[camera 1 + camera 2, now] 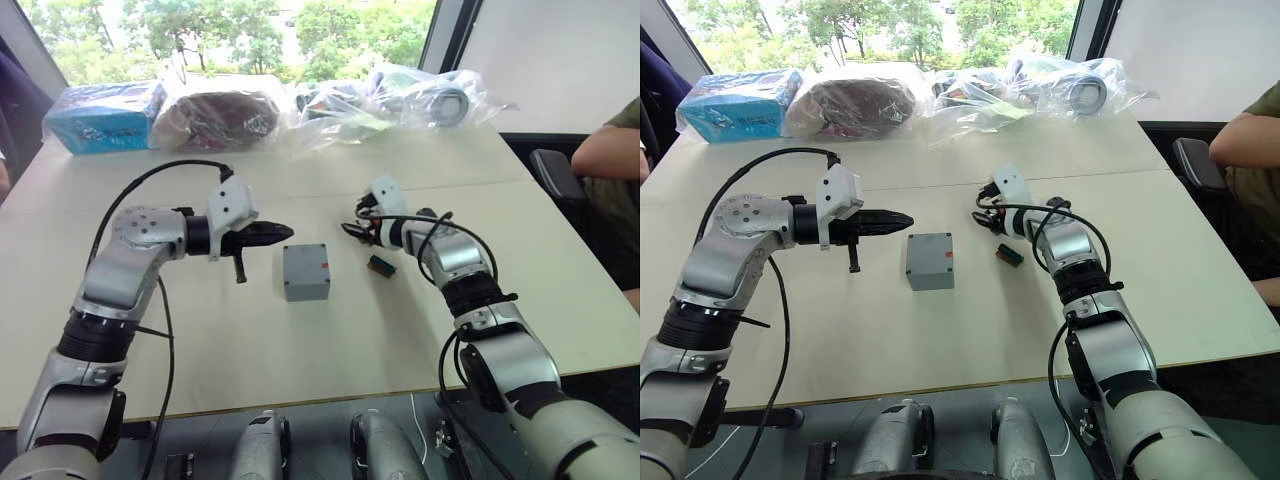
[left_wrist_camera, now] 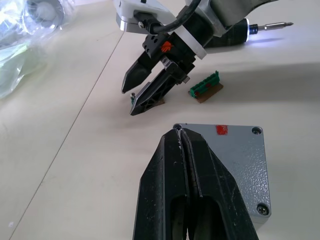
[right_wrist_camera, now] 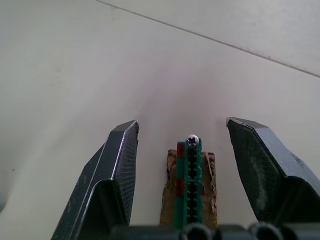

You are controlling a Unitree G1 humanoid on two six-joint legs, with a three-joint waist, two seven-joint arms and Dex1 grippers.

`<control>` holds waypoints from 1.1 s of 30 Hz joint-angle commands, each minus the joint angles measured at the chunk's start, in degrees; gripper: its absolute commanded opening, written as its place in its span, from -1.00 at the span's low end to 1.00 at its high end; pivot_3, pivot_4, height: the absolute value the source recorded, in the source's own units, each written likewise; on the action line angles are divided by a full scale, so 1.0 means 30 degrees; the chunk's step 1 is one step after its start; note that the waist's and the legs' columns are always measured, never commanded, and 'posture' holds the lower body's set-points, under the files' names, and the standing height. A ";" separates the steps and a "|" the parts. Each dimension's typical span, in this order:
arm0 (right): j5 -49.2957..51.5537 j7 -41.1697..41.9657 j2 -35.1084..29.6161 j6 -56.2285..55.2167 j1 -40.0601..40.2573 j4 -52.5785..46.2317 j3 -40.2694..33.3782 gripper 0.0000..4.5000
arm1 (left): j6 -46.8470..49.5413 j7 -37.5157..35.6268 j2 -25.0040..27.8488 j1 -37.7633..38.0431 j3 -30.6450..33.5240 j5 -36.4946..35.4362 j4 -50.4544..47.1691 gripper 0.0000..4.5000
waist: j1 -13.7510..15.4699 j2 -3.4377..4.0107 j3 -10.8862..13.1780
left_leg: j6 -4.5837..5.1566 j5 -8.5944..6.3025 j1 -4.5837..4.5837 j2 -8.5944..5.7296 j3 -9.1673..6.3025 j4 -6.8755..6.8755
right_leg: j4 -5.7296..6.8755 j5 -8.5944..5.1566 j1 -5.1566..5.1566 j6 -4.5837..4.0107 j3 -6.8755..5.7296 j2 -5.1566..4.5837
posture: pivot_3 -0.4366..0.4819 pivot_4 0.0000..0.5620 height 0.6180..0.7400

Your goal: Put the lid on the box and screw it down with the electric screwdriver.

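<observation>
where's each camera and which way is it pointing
Head eyes: forward and down over the table; both arms show; both see the box.
Left wrist: along the shut left gripper at the lid; right gripper beyond.
Right wrist: along the open right gripper, down at a green part.

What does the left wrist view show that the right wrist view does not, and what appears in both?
Left wrist view: the left end effector, shut, above the grey lid with its red mark and corner screws; the electric screwdriver, bit pointing away from the lid; clear plastic bags.

Right wrist view: a close look along a green-and-red part on its brown base, with a silvery end.

Both: the pale table and the right end effector, open over a small part.
</observation>
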 commanded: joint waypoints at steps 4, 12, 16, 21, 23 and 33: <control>-0.0046 0.0070 -0.0003 -0.0252 -0.0599 -0.0164 -0.0595 0.06 | -0.0210 0.0089 0.0174 0.0158 0.0304 -0.0135 -0.0669 -1.00 | -0.0007 0.0000 0.0000 | 0.0000 0.0000 0.0000 0.0001 0.0000 0.0000 | 0.0000 0.0000 0.0000 0.0000 0.0001 0.0000 | -0.05 -0.47 1.00; -0.0113 0.0165 -0.0032 -0.0199 -0.0514 -0.0294 -0.0732 -1.00 | -0.0316 0.0041 0.0069 0.0057 0.0195 -0.0086 -0.0494 -1.00 | 0.0008 0.0000 0.0000 | -0.0001 0.0000 0.0000 0.0001 0.0000 0.0000 | 0.0000 0.0000 0.0000 0.0000 0.0000 0.0000 | -0.05 -0.47 1.00; -0.0119 0.0157 -0.0132 0.0026 -0.0484 -0.0482 -0.0765 -1.00 | -0.0289 0.0054 0.0043 0.0068 0.0191 -0.0101 -0.0522 -1.00 | 0.0010 0.0000 0.0000 | -0.0001 0.0001 0.0000 0.0000 0.0000 0.0000 | 0.0001 0.0000 0.0000 0.0000 0.0000 0.0000 | -0.05 -0.47 1.00; 0.0277 0.0176 -0.0421 0.1154 -0.0701 -0.1737 -0.1196 -1.00 | -0.0233 0.0014 0.0146 0.0199 0.0242 -0.0115 -0.0540 -1.00 | 0.0023 0.0001 0.0000 | -0.0001 0.0001 0.0000 0.0000 0.0000 0.0000 | 0.0001 0.0000 0.0000 0.0000 -0.0001 0.0000 | -0.05 -0.47 1.00; 0.0461 0.0410 -0.0589 0.1896 -0.0654 -0.2698 -0.1271 -1.00 | -0.0181 -0.0029 0.0244 0.0290 0.0286 -0.0125 -0.0520 -1.00 | 0.0015 0.0003 0.0002 | -0.0001 0.0001 0.0000 0.0001 0.0000 0.0000 | 0.0001 0.0000 0.0000 0.0000 0.0000 0.0000 | -0.05 -0.47 1.00; 0.2962 0.1884 -0.1329 0.9008 0.0572 -1.1693 -0.0703 -1.00 | -0.0167 -0.0078 0.0625 0.0540 0.0414 -0.0142 -0.0441 -1.00 | 0.0042 0.0006 0.0003 | -0.0001 0.0000 -0.0002 0.0006 -0.0006 -0.0003 | 0.0003 0.0000 -0.0007 -0.0001 -0.0001 0.0002 | -0.05 -0.47 1.00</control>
